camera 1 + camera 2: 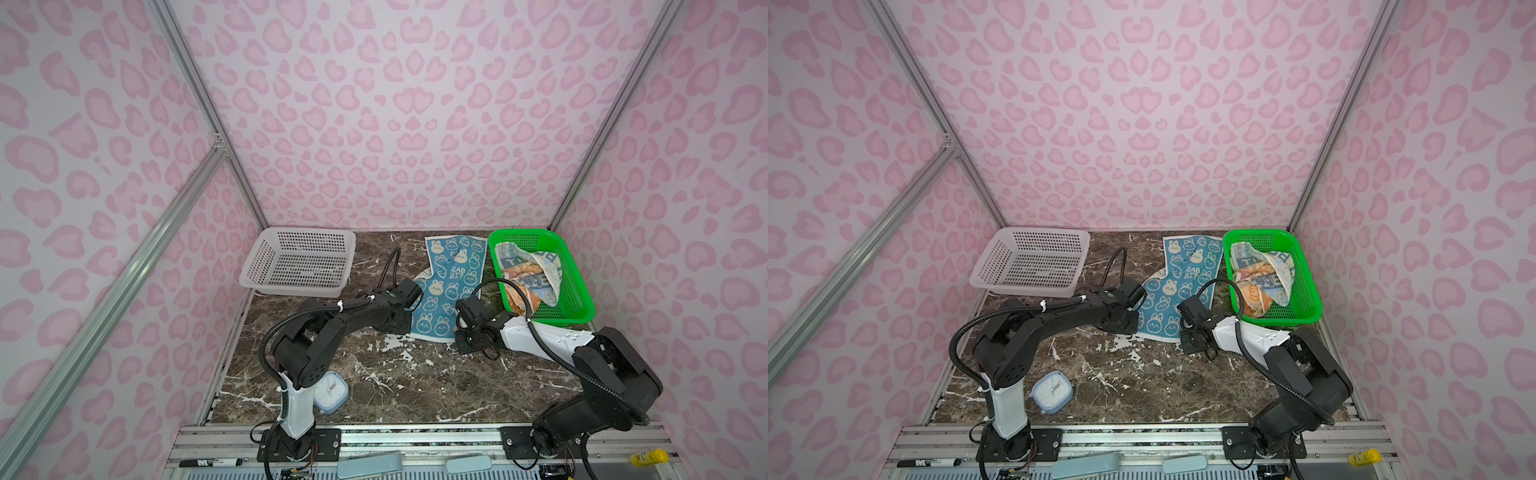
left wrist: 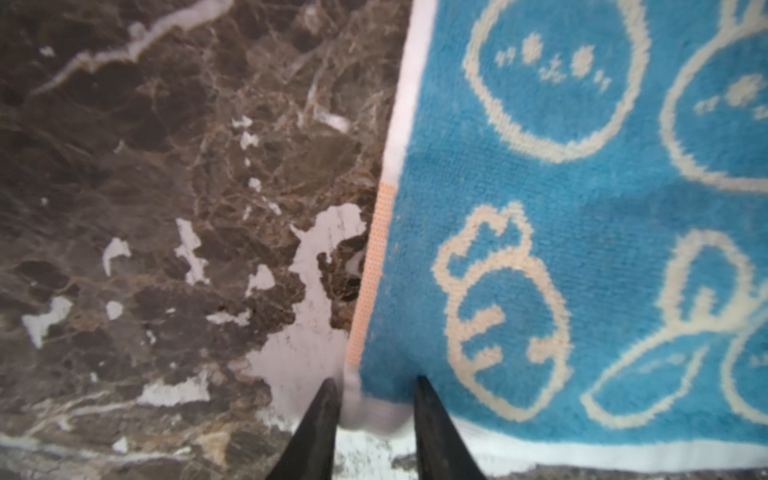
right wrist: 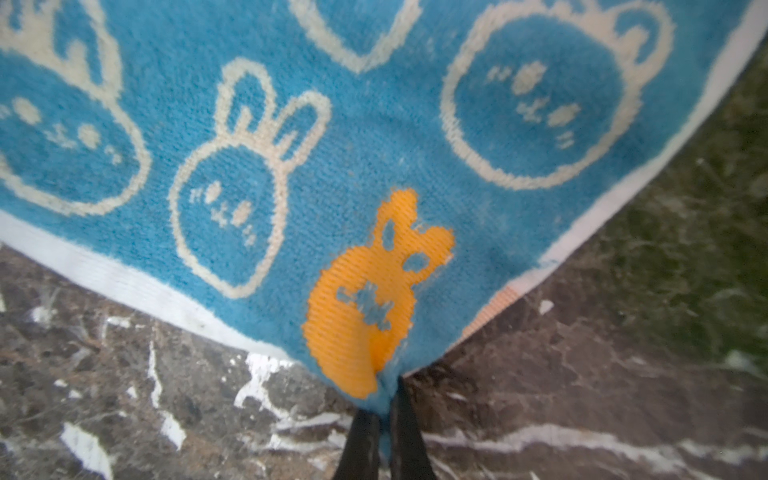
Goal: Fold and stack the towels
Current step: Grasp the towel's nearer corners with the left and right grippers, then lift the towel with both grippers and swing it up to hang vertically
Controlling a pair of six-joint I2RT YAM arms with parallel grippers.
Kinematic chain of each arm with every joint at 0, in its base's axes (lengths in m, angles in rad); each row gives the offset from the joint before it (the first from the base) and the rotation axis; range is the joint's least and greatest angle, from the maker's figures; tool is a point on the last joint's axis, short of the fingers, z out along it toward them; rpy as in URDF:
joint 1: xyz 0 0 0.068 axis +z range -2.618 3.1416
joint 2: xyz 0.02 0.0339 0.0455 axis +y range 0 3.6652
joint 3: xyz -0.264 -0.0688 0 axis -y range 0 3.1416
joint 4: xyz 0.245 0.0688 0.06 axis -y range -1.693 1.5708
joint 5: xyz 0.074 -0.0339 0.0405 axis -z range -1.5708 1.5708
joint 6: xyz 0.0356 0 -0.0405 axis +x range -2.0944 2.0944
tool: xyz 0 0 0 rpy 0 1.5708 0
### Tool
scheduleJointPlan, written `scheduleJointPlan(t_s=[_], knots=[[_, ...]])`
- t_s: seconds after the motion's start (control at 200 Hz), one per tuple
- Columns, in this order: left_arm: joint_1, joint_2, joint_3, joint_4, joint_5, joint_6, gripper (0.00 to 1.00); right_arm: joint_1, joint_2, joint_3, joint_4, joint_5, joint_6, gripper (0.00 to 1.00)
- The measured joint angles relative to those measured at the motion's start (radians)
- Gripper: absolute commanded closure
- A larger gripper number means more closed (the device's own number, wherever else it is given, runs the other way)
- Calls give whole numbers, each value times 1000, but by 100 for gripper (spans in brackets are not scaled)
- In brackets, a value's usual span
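Note:
A blue towel (image 1: pixel 451 282) (image 1: pixel 1183 282) with cream bunny prints lies mostly flat on the marble table, its left edge folded near the middle. My left gripper (image 2: pixel 376 380) is open at the towel's near left corner (image 1: pixel 409 328), with the white hem between its fingers. My right gripper (image 3: pixel 384 399) is shut on the near right corner (image 1: pixel 457 334), beside an orange bunny patch (image 3: pixel 365 307). Two more towels lie crumpled in the green basket (image 1: pixel 557 320). One has blue and cream blocks (image 1: pixel 536 266). The other is orange (image 1: pixel 519 301).
A white perforated basket (image 1: pixel 291 289) stands at the back left. A small blue clock (image 1: pixel 328 392) sits by the left arm's base. A marker (image 1: pixel 212 462) and a yellow bottle (image 1: pixel 648 457) lie on the front rail. Pink patterned walls enclose the table.

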Motion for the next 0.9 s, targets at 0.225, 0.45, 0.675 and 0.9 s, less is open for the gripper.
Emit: scheduleJointPlan(t_s=[0.225,0.45,0.675,0.9], knots=[[-26,7,-2,28,-18,-2,92,-5,-3,-2,3,-8,0,100],[-31,-21,-13,50,16,-11,96,-17,-31,28,-69,-37,0,100],[71,-162,94,-30,183,-45,96,-41,-115,278,-197,-49,-18,100],[221,-244,420,-98,273,-64,96,-83,-85,683,-324,-32,-50,100]])
